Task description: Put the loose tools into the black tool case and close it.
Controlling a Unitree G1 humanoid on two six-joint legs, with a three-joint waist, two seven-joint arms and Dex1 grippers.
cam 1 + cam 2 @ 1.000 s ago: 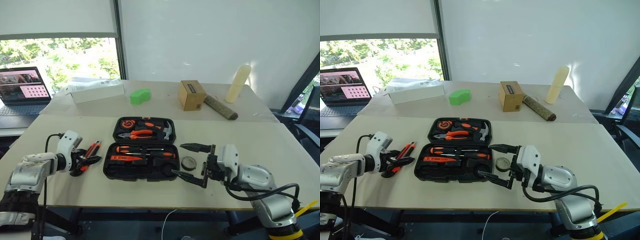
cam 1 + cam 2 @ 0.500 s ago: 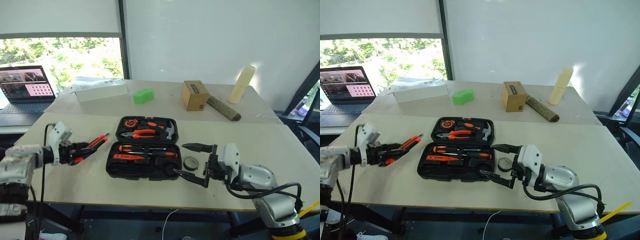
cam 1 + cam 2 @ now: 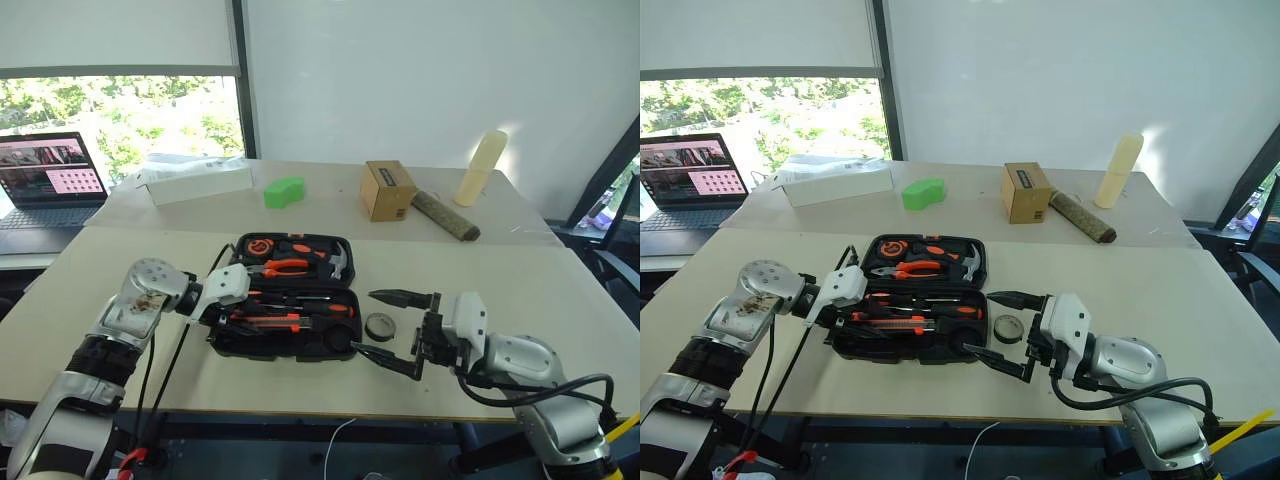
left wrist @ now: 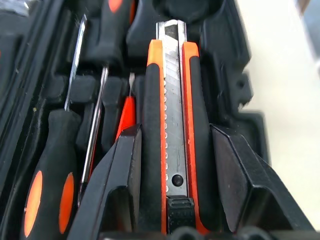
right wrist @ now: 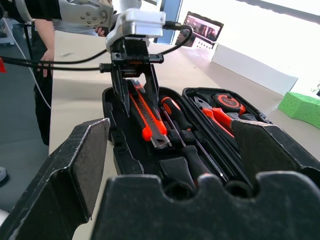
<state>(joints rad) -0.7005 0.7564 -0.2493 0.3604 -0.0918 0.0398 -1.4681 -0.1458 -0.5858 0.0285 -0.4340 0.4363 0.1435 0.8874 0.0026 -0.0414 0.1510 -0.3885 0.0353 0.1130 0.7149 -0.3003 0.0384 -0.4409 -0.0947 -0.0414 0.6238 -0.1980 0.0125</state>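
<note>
The black tool case (image 3: 300, 349) lies open in the middle of the table. Its far half holds pliers, a hammer and a tape measure. Screwdrivers (image 4: 50, 195) with orange-black handles lie in the slots of its near half. My left gripper (image 3: 235, 317) is shut on the orange-black utility knife (image 4: 170, 125) and holds it low over the near half's left part, pointing along the case. The small black tape roll (image 3: 380, 325) lies on the table just right of the case. My right gripper (image 3: 364, 320) stands open beside the roll, level, with nothing between its fingers.
On the far table stand a cardboard box (image 3: 385, 190), a green block (image 3: 283, 190), a long white box (image 3: 195, 180), a cream cylinder (image 3: 477, 168) and a rough brown cylinder (image 3: 440, 215). A laptop (image 3: 45, 180) stands at the far left.
My left gripper lifted the utility knife from the table left of the case and carried it right, over the case's near half, rolling the wrist. The right arm has kept still.
</note>
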